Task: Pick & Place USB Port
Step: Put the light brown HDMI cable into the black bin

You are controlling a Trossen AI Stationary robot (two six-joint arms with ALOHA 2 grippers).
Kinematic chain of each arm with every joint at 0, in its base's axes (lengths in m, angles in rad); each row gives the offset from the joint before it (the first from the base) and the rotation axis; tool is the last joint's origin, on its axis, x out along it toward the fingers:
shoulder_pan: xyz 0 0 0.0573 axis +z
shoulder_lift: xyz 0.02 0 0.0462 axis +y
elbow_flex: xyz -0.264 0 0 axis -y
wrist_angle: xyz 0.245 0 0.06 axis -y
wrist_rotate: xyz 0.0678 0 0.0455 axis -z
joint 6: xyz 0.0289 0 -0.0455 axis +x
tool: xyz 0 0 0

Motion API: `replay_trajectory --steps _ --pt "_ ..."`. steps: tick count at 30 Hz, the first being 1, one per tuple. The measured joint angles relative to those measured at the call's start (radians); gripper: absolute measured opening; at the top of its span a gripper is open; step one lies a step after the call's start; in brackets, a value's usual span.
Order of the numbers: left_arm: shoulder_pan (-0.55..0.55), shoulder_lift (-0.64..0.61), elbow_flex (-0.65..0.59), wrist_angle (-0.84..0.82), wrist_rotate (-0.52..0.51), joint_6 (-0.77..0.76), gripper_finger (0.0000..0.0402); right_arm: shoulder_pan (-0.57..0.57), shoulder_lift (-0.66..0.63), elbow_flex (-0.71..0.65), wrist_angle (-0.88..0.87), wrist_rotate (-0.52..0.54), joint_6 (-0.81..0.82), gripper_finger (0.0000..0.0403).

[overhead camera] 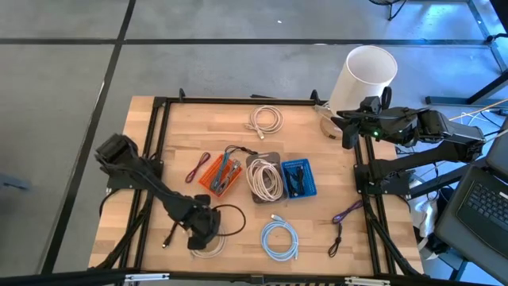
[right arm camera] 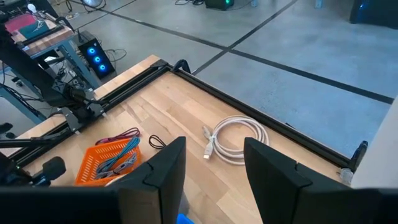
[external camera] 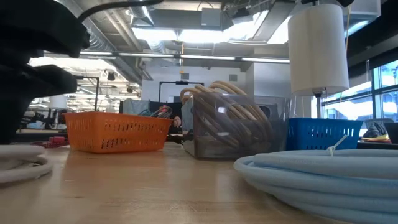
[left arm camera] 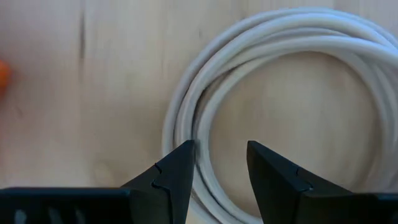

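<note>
A white cable (overhead camera: 208, 245) lies coiled flat on the table (overhead camera: 143, 159) at its near left corner, a round loop with no clear long axis; its plug end cannot be made out. The left gripper (left arm camera: 216, 163) hangs right over this coil, fingers parted and empty, the far side of the loop showing between and just below the tips; whether they touch it cannot be told. The right gripper (right arm camera: 210, 165) waits high over the table's far right edge, fingers parted, holding nothing.
</note>
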Motion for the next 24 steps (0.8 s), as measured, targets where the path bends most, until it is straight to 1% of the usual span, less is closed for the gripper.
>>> replay_trajectory --steps 3,6,8,10,12,13,16,19,24 --pt "-0.006 0.017 0.0 0.005 -0.046 0.018 0.0143 0.0 0.0 0.0 0.0 0.0 0.0 0.0164" --pt "-0.01 0.01 0.013 -0.021 -0.057 0.015 0.0143 0.0 0.0 0.0 0.0 0.0 0.0 0.0164" --pt "-0.014 0.009 0.039 -0.099 -0.068 0.016 0.0143 0.0 0.0 0.0 0.0 0.0 0.001 0.0164" --pt "-0.022 0.01 0.083 -0.193 -0.114 0.041 0.0141 0.0 0.0 0.0 0.001 0.0 0.001 0.0164" --pt "-0.033 0.005 0.119 -0.221 -0.171 0.076 0.0137 0.0 0.0 0.0 0.002 0.0 0.001 0.0164" --pt "-0.035 0.004 0.123 -0.219 -0.18 0.09 0.0134 0.0 0.0 0.0 0.002 0.0 0.001 0.0164" --pt "-0.04 0.013 0.118 -0.202 -0.173 0.109 0.0127 0.0 0.0 0.0 0.002 0.003 0.0 0.0164" --pt "-0.045 0.031 0.109 -0.187 -0.168 0.093 0.0122 0.0 0.0 0.0 0.002 0.005 0.001 0.0164" --pt "-0.051 0.065 0.099 -0.232 -0.194 0.043 0.0113 0.0 0.0 0.0 0.002 0.008 0.002 0.0164"
